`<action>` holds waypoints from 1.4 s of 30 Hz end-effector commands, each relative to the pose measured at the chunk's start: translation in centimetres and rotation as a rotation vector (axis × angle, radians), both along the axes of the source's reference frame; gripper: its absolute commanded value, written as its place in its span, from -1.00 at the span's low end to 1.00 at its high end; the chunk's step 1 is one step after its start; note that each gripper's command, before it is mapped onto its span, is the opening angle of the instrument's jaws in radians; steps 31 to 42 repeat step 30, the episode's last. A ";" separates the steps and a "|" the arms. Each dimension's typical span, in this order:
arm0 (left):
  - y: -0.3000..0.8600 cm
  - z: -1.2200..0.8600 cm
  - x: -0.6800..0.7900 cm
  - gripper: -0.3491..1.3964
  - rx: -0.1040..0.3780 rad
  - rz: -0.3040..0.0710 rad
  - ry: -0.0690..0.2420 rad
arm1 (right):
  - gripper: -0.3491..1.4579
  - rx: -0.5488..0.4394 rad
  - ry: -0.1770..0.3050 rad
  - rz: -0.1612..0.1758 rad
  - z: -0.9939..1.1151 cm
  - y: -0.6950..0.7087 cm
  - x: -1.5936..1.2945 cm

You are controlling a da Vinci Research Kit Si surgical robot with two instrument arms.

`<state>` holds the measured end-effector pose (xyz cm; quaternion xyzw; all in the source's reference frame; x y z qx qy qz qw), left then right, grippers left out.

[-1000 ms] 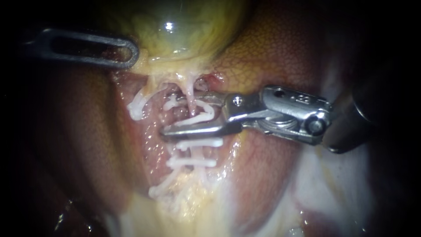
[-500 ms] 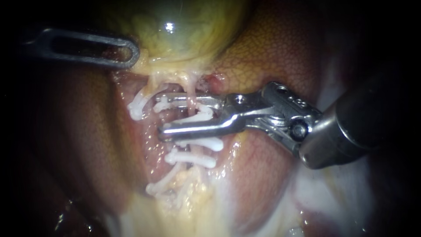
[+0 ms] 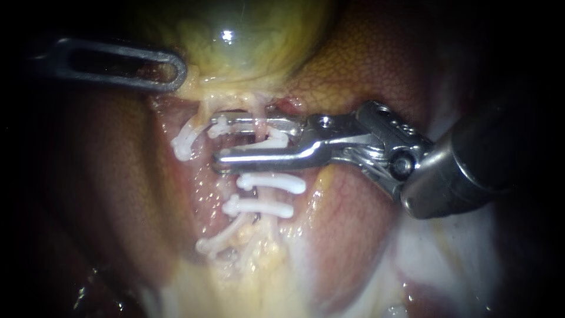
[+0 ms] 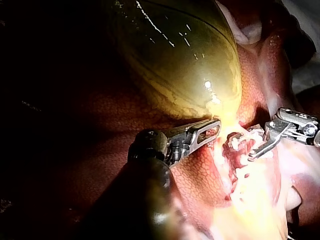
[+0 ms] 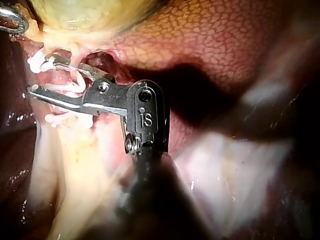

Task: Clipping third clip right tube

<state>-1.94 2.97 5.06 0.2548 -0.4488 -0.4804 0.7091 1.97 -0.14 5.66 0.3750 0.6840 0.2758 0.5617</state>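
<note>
My right instrument (image 3: 216,144) comes in from the right, its two long jaws set across the thin pale right tube (image 3: 257,121) just below the gallbladder (image 3: 235,35). A white clip (image 3: 276,139) sits between the jaws, which press on it from both sides with a narrow gap left. Two white clips (image 3: 271,181) (image 3: 259,207) lie on the same tube below the lower jaw. My left instrument (image 3: 178,73) is shut on the yellow gallbladder tissue at the neck, holding it up. The right wrist view shows the jaws (image 5: 40,74) astride the tube and clip.
Brown liver (image 3: 365,65) surrounds the dissected bed on both sides. More white clips sit on the left tube (image 3: 185,141) and lower down (image 3: 218,241). Pale fatty tissue (image 3: 259,277) lies below the clips. In the left wrist view my left instrument (image 4: 212,129) sits beside the right one (image 4: 247,145).
The right instrument's jaws have narrowed on the clip around the tube, and they have shifted slightly towards the gallbladder. The left instrument has not moved.
</note>
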 end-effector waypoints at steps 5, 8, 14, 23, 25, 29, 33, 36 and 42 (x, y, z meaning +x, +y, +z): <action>0.00 0.00 0.00 -1.00 0.000 0.000 0.000 | -0.67 0.008 -0.011 0.005 0.04 0.03 -0.05; 0.00 0.00 0.00 -1.00 0.000 0.000 0.000 | -0.84 0.026 -0.020 0.006 0.06 0.05 -0.07; 0.00 0.00 0.00 -1.00 0.000 0.000 0.000 | -1.00 0.098 -0.044 -0.016 0.08 0.05 -0.09; 0.00 0.00 0.00 -1.00 0.000 0.000 0.000 | -1.00 0.082 -0.012 -0.095 0.07 0.03 -0.09; 0.00 0.00 0.00 -1.00 0.000 0.000 0.000 | -1.00 0.082 -0.012 -0.095 0.07 0.03 -0.09; 0.00 0.00 0.00 -1.00 0.000 0.000 0.000 | -1.00 0.082 -0.014 -0.097 0.07 0.03 -0.09; 0.00 0.00 0.00 -1.00 0.000 0.000 0.000 | -1.00 0.082 -0.014 -0.097 0.07 0.03 -0.09; 0.00 0.00 0.00 -1.00 0.000 0.000 0.000 | -1.00 0.082 -0.014 -0.097 0.07 0.03 -0.09; 0.00 0.00 0.00 -1.00 0.000 0.000 0.000 | -1.00 0.082 -0.014 -0.097 0.07 0.03 -0.09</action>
